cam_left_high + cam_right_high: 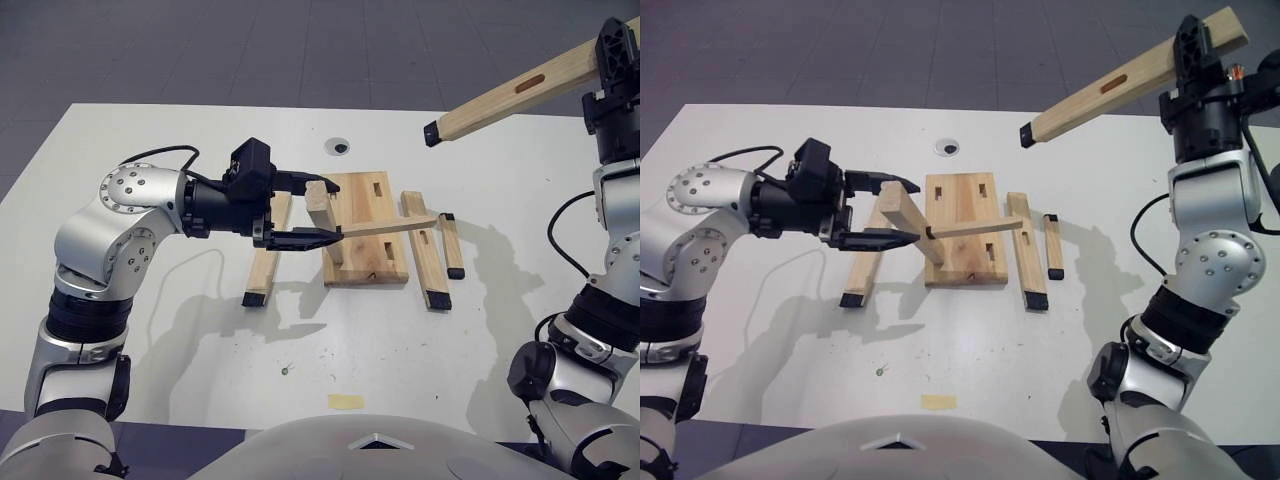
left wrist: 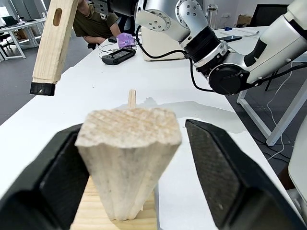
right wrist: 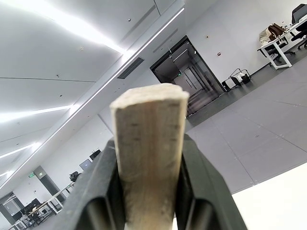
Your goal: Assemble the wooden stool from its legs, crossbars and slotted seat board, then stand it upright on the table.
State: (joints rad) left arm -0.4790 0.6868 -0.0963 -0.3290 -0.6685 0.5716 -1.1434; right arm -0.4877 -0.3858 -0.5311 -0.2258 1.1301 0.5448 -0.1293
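The slotted seat board (image 1: pixel 372 198) lies flat mid-table. A wooden leg (image 1: pixel 322 215) stands tilted at its left edge, with a thin crossbar (image 1: pixel 392 227) running from it to the right. My left gripper (image 1: pixel 303 210) is open, one finger on each side of that leg's top end (image 2: pixel 128 153), and a gap shows beside the right finger (image 2: pixel 216 172). My right gripper (image 1: pixel 612 58) is raised high at the far right, shut on another leg (image 1: pixel 510 95) whose black-capped end points toward the table centre. That leg also fills the space between its fingers (image 3: pixel 149 158).
One leg (image 1: pixel 266 255) lies left of the board and another (image 1: pixel 425 250) right of it, next to a short crossbar (image 1: pixel 452 245). A round hole (image 1: pixel 341 147) sits behind the board. A piece of tape (image 1: pixel 346 401) lies near the white table's (image 1: pixel 150 150) front edge.
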